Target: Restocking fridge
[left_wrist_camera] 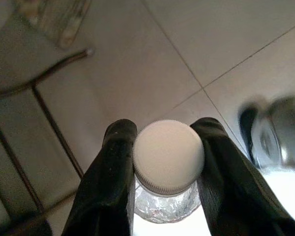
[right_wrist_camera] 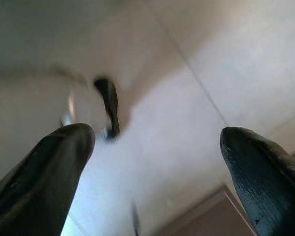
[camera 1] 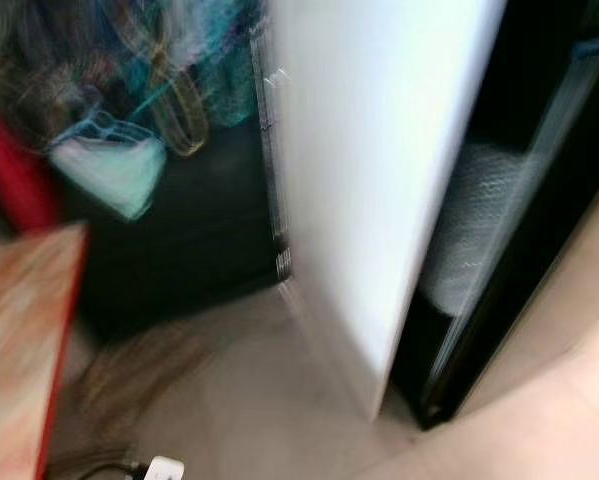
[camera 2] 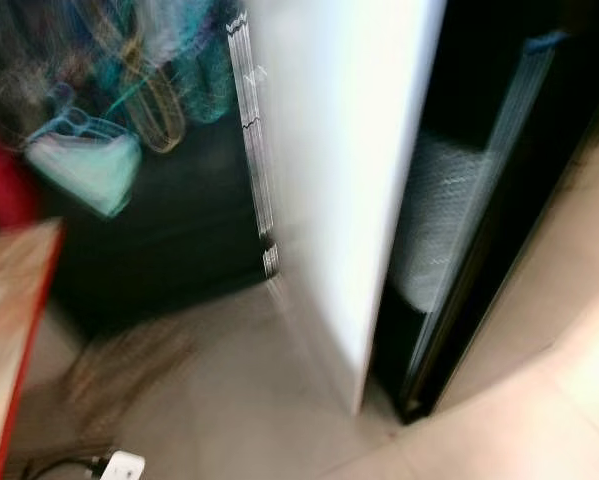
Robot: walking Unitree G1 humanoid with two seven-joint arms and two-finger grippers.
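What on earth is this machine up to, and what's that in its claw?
The robot seems to be on the move with something to stock the fridge; its head views are blurred. Its left gripper is shut on a clear bottle with a white cap, carried above the tiled floor. The right gripper is open and holds nothing. Ahead stands a white door, open, with a dark interior beside it. The blur hides what is inside.
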